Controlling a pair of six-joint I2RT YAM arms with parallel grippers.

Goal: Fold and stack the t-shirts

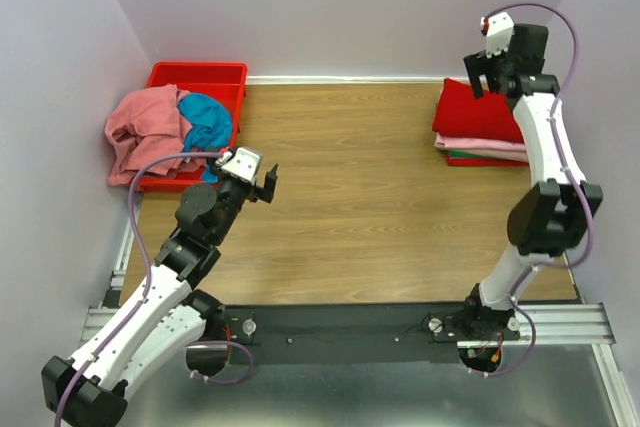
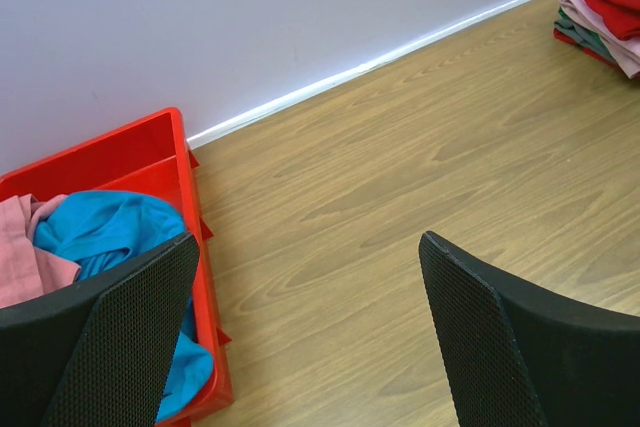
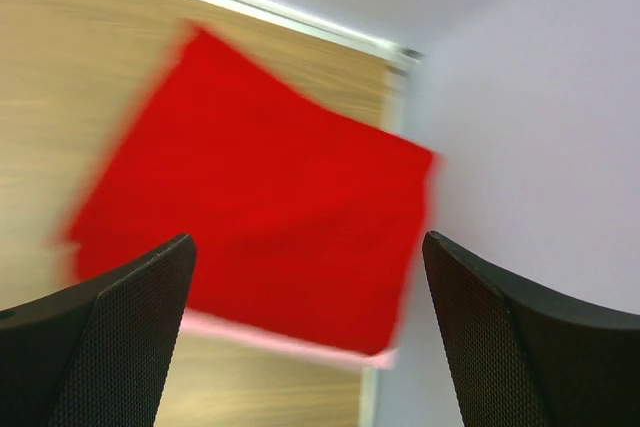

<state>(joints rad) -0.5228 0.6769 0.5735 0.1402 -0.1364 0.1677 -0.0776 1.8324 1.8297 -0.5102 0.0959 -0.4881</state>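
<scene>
Two tools, both spread wide and holding nothing. Your left tool (image 1: 266,183) hovers over the wooden surface (image 1: 360,187) just beside the rigid red plastic bin (image 1: 200,75), which holds a crumpled salmon pink t-shirt (image 1: 145,129) and a teal blue t-shirt (image 1: 208,119). Your right tool (image 1: 478,73) hangs above the folded bright red t-shirt (image 1: 478,109) topping the far-right stack, with a light pink t-shirt (image 1: 482,143) beneath it.
</scene>
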